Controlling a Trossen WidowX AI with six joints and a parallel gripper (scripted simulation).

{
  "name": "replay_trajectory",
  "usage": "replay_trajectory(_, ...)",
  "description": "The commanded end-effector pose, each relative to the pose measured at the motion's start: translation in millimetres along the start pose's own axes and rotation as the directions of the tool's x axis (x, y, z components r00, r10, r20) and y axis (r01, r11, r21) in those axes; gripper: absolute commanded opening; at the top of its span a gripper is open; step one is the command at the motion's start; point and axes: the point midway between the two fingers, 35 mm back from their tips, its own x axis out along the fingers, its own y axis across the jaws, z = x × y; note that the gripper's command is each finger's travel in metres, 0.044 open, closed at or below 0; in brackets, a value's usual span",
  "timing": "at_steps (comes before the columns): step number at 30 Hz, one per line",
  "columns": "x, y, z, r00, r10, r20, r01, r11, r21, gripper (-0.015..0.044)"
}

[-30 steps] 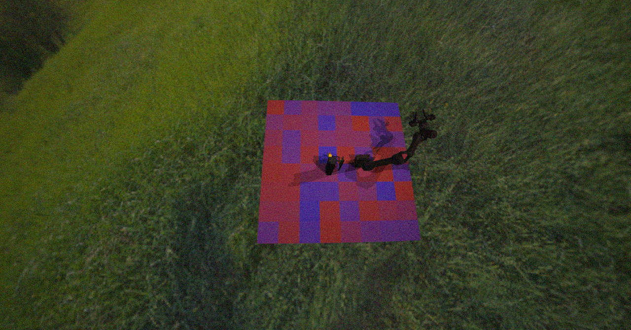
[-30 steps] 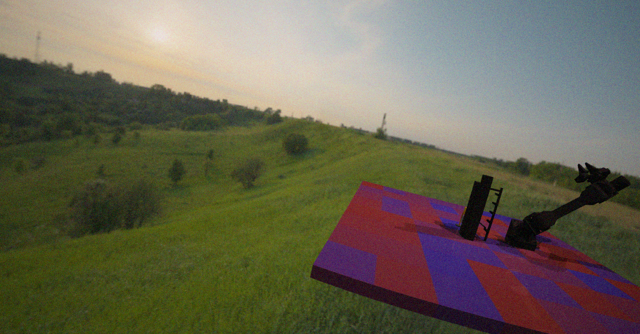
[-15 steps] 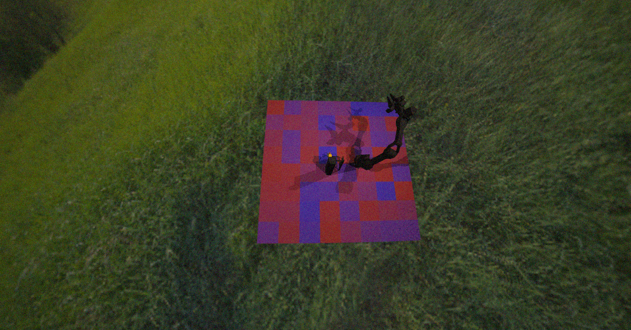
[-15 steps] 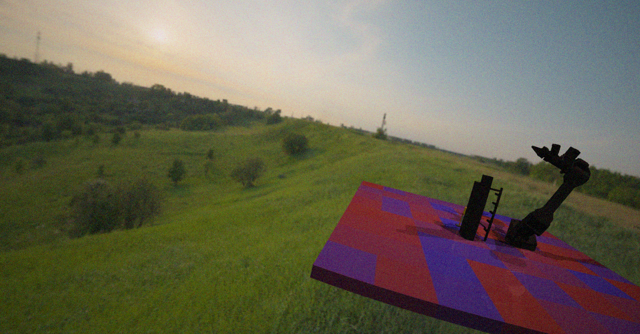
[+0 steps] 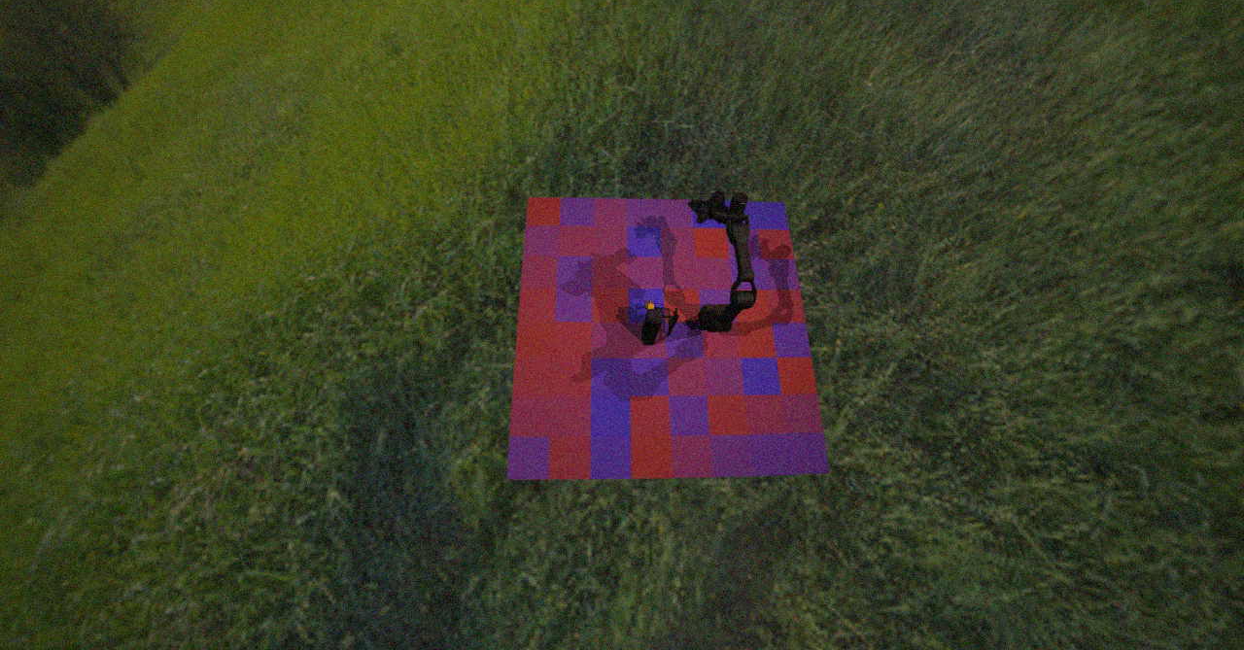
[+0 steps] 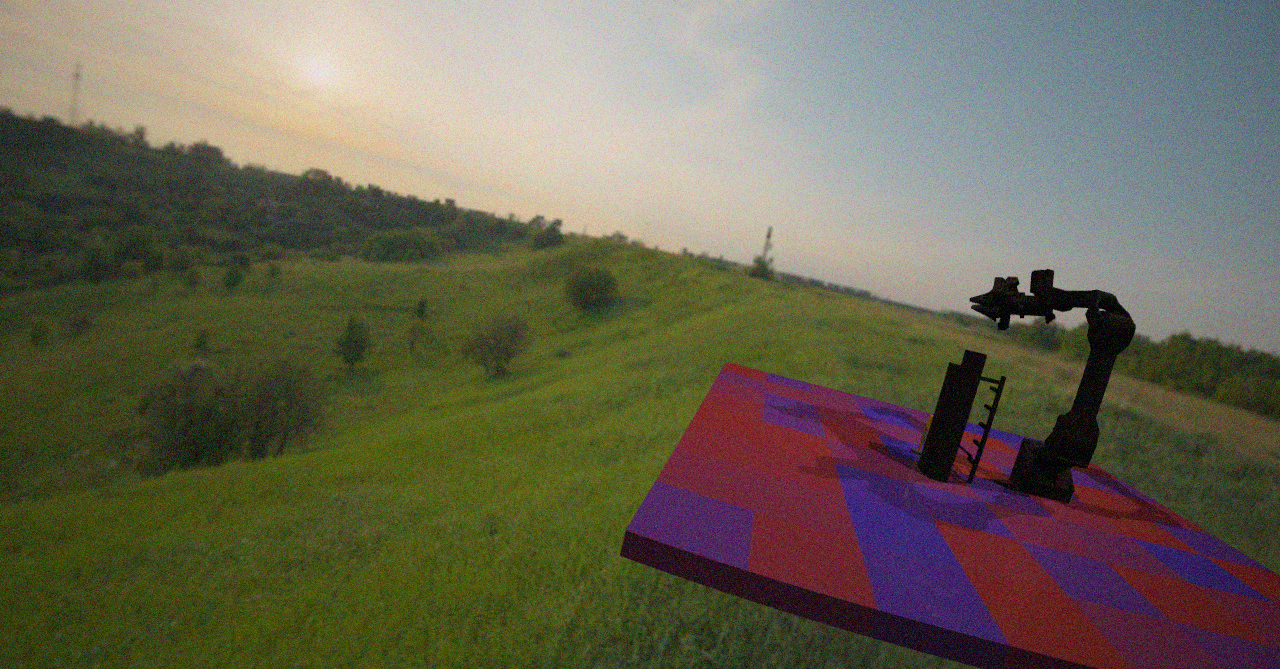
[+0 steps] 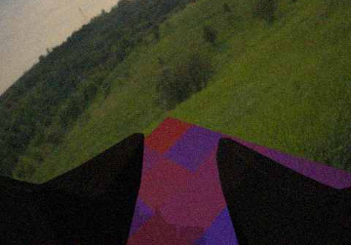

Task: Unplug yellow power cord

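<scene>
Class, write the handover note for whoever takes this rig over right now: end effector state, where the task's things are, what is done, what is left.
End effector: partly open, holding nothing, raised in the air above and apart from the power strip.
Power strip: standing upright on the checkered board, beside the arm's base.
Yellow plug: at the strip's top, seemingly plugged in; the cord is too small to make out.
Done: nothing yet.
Left: reach the plug, grip it, pull it out, open, withdraw.
</scene>
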Motion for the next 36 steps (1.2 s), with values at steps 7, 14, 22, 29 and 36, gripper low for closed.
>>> replay_trajectory(7,80,60,-145,0.886,-0.144,-0.44,0.253,0.946,0.2,0.016)
replay_trajectory(14,88,92,-265,0.64,-0.299,-0.708,0.549,0.822,0.15,0.016)
replay_trajectory(22,44,115,-388,0.22,-0.501,-0.837,0.826,0.552,-0.113,0.016)
replay_trajectory(29,39,116,-397,0.181,-0.517,-0.837,0.841,0.523,-0.141,0.016)
replay_trajectory(36,37,120,-400,0.181,-0.517,-0.837,0.841,0.523,-0.141,0.016)
